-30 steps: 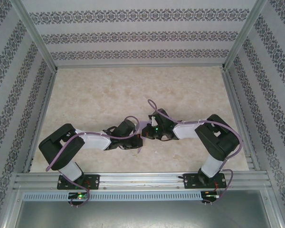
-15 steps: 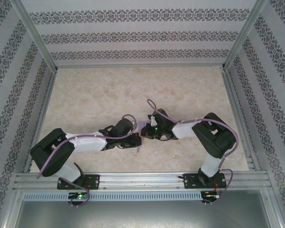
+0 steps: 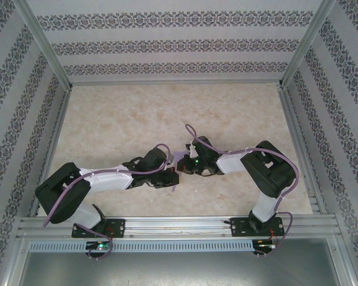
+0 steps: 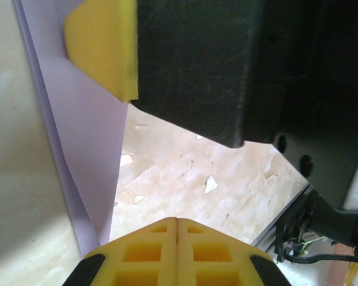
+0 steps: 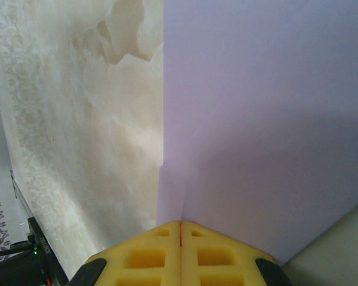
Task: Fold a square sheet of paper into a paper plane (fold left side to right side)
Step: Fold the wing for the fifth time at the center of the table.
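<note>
A fixed camera looks down from high behind the near edge of the tabletop (image 3: 137,113). Both wrist cameras closely face the same lavender paper (image 5: 256,119).

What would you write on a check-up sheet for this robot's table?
Surface: beige marbled tabletop, flat and evenly lit.
Job's things: light-purple square sheet of paper, creased, lying between the two arms' tips.
Clutter: nothing seen.
Grippers: left end effector shut, beside the paper; right end effector shut, fingertips at the paper's edge, pinch unclear.
Cables: thin purple cables looped along both arms.
Surroundings: patterned wallpaper walls, aluminium frame rails.
</note>
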Action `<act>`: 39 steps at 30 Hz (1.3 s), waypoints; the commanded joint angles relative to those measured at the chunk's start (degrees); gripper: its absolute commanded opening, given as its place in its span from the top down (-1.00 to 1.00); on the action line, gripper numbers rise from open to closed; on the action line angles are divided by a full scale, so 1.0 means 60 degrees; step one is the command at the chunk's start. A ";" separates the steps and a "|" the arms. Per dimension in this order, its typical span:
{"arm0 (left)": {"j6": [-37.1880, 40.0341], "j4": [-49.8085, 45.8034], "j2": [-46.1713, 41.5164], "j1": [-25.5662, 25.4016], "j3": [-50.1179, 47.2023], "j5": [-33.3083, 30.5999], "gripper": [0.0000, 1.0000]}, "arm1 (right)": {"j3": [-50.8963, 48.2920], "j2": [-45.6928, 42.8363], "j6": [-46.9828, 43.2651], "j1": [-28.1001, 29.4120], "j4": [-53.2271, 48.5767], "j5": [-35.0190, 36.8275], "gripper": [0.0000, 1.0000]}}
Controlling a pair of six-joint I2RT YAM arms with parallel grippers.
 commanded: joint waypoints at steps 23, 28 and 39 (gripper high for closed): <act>-0.0490 0.1244 0.0973 0.0240 -0.0410 0.0437 0.91 | -0.0117 0.0842 -0.0699 -0.0014 -0.1772 0.1135 1.00; -0.0507 0.1238 0.0931 0.0247 -0.0472 0.0383 0.91 | -0.0103 0.0857 -0.0737 -0.0014 -0.1861 0.1194 1.00; -0.0406 0.0861 0.0708 0.0240 -0.0552 0.0170 0.91 | -0.0029 0.0915 -0.0785 -0.0013 -0.1979 0.1223 1.00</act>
